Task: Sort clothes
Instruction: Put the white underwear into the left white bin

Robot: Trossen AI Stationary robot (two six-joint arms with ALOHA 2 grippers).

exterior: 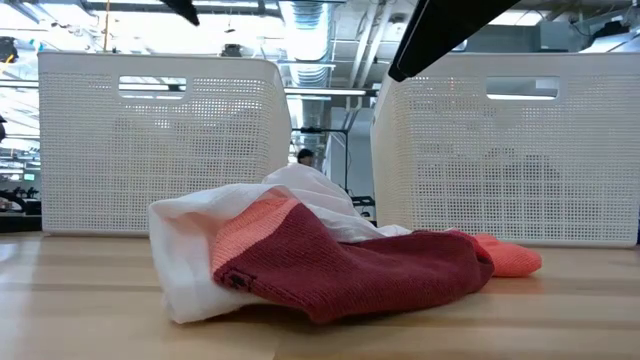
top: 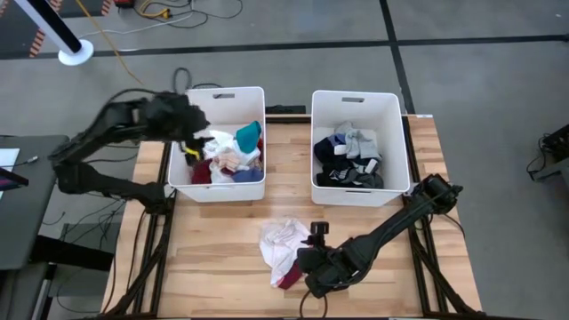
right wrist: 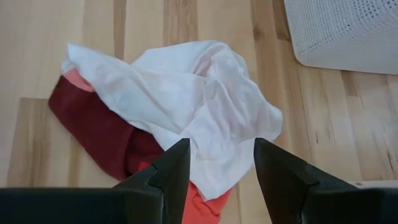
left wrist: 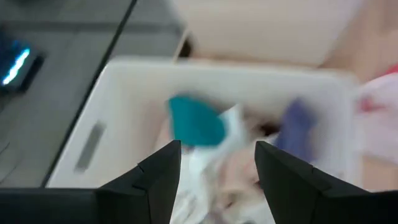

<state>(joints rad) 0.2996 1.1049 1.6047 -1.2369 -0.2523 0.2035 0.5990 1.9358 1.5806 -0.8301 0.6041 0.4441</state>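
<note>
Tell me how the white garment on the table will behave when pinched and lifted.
The white garment looks thin and crumpled, so it will probably drape limply. It overlaps the maroon sock, which might drag along. Likely light.

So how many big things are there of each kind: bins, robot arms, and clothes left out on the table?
White perforated plastic bins: 2, left bin, right bin
Dark robot arms: 2, left arm, right arm
Garments on the wooden table: 2, white cloth, maroon-and-coral sock
Total: 6
</note>
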